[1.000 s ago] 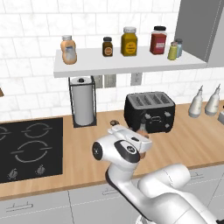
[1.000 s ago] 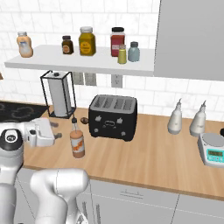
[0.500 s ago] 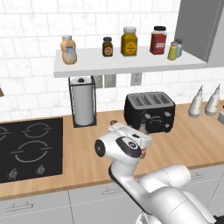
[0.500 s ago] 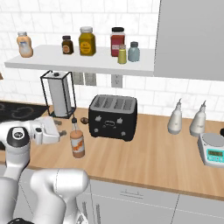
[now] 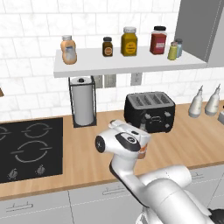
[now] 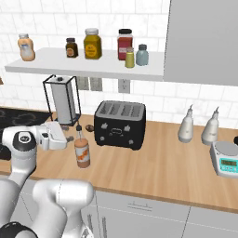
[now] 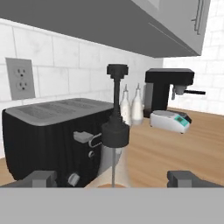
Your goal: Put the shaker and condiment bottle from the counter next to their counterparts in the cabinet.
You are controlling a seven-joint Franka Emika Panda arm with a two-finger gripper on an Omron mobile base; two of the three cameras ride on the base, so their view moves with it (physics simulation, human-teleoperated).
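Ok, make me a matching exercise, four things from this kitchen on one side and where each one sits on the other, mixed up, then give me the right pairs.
Things:
1. condiment bottle
2. shaker
3. peach squeeze bottle
4. kitchen scale

Places:
A. left end of the shelf
B. on the counter in front of the toaster, right by the open gripper
C. on the shelf beside the pale blue shaker
D. far right of the counter, past the two grey-white pointed bottles

Pairs: 1-B, 2-C, 3-A, 4-D
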